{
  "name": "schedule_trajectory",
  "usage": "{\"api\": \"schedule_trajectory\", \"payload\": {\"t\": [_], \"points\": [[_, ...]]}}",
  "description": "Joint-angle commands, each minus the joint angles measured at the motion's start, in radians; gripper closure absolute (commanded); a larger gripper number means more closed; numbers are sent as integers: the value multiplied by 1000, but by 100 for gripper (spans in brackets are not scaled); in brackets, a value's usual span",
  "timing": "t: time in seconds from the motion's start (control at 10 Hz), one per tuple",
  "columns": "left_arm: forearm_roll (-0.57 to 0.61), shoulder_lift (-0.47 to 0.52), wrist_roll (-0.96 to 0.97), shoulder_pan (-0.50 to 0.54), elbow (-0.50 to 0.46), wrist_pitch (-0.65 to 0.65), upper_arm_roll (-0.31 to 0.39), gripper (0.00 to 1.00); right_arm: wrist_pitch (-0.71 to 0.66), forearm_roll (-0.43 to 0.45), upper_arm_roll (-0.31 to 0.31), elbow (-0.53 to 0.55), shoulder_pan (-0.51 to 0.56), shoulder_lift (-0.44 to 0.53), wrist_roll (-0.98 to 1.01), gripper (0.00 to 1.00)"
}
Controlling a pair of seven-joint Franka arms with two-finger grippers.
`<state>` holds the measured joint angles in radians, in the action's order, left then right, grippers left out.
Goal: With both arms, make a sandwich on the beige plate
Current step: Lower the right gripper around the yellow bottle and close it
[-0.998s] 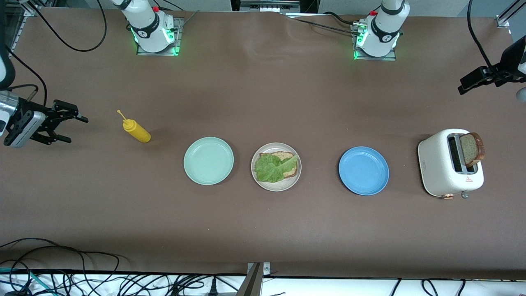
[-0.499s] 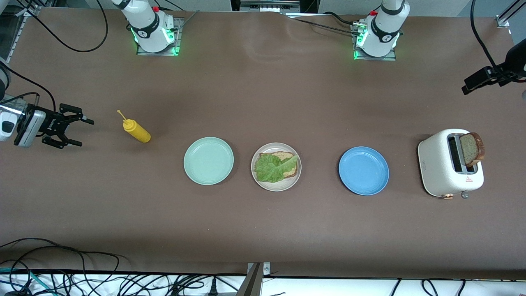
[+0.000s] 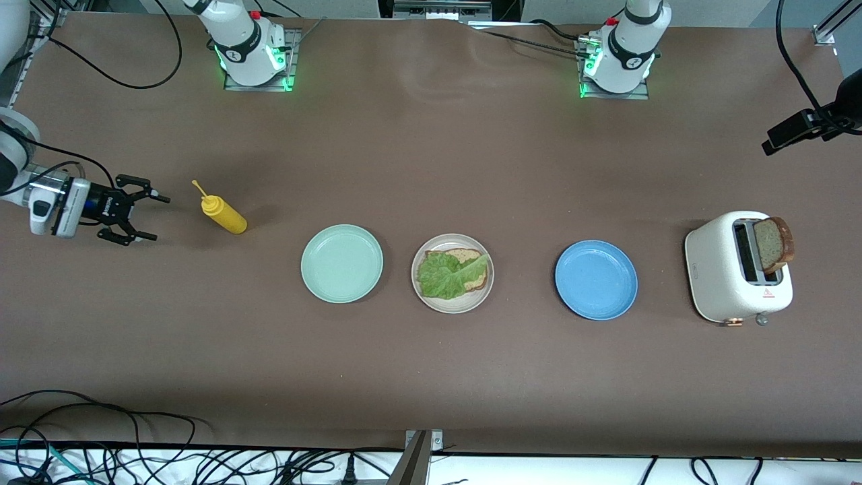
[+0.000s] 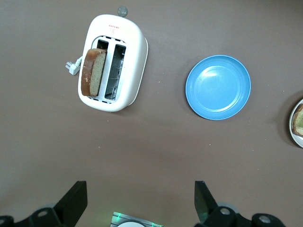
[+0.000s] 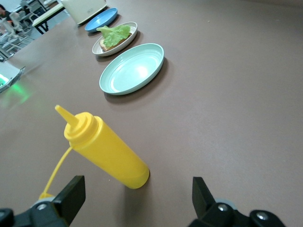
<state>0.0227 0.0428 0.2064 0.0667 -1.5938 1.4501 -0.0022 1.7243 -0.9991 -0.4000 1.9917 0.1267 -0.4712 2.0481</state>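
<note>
Beside the mustard bottle (image 3: pixel 224 214), toward the right arm's end of the table, right gripper (image 3: pixel 143 217) is hovering, jaws apart, empty. Left gripper (image 4: pixel 140 201) is waiting high up behind the toaster (image 3: pixel 737 268), jaws apart. Beige plate (image 3: pixel 485 294) w/ bread and lettuce (image 3: pixel 444 275) is sitting well apart from the bottle. Judgement: top slice (image 3: pixel 774 244) is pending; alternatively, sauce next. No legible writing.

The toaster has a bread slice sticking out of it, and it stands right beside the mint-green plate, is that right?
Not quite. The toaster does hold a bread slice, but the front view shows it beside the blue plate, not the mint-green plate.
</note>
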Motion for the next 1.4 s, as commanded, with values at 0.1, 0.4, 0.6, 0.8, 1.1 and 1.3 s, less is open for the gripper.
{"api": "schedule_trajectory", "payload": {"t": [0.1, 0.4, 0.6, 0.8, 1.1, 1.3], "points": [[-26, -1, -10, 10, 12, -14, -4, 0, -61, -119, 4, 50, 28, -70, 333, 0], [-24, -1, -10, 11, 12, -14, -4, 0, -136, -171, 6, 50, 28, -138, 536, 0], [-24, -1, -10, 16, 12, -14, -4, 0, -164, -173, 6, 50, 31, -167, 593, 0], [-24, -1, -10, 15, 12, -14, -4, 0, -175, -217, 13, 49, 27, -193, 629, 0], [-26, -1, -10, 16, 12, -14, -4, 0, -178, -251, 35, 52, 27, -219, 632, 0], [-26, -1, -10, 16, 12, -14, -4, 0, -178, -274, 59, 52, 25, -225, 630, 0]]}}
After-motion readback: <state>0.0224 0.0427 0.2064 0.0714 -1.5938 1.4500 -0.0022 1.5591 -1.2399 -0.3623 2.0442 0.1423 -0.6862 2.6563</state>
